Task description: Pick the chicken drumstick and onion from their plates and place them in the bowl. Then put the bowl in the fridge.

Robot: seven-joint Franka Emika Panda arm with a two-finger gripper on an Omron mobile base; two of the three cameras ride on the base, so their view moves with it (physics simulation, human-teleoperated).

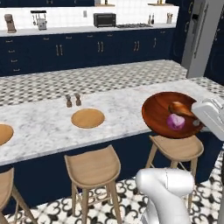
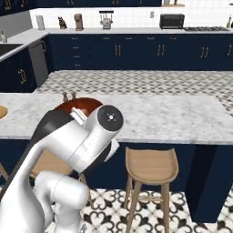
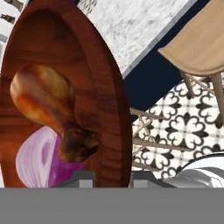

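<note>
The dark reddish-brown bowl [image 1: 157,111] hangs tilted over the front edge of the marble counter [image 1: 43,127]. Inside it lie the golden-brown chicken drumstick [image 1: 181,108] and the purple onion [image 1: 176,122], touching each other. My gripper [image 1: 197,122] reaches in from the right and is shut on the bowl's near rim. In the hand view the bowl [image 3: 100,87] rim passes between the fingertips of the gripper [image 3: 113,180], with the drumstick [image 3: 43,96] resting over the onion [image 3: 37,164]. Two tan plates [image 1: 88,118] [image 1: 3,133] lie bare on the counter. The grey fridge [image 1: 197,35] stands at the far right.
Wooden stools [image 1: 92,168] [image 1: 177,148] line the counter's front, one right below the bowl. Two small shakers [image 1: 73,100] stand behind the middle plate. In the right base view my arm [image 2: 86,136] covers most of the bowl [image 2: 75,105]. Navy cabinets [image 1: 87,50] run along the back wall.
</note>
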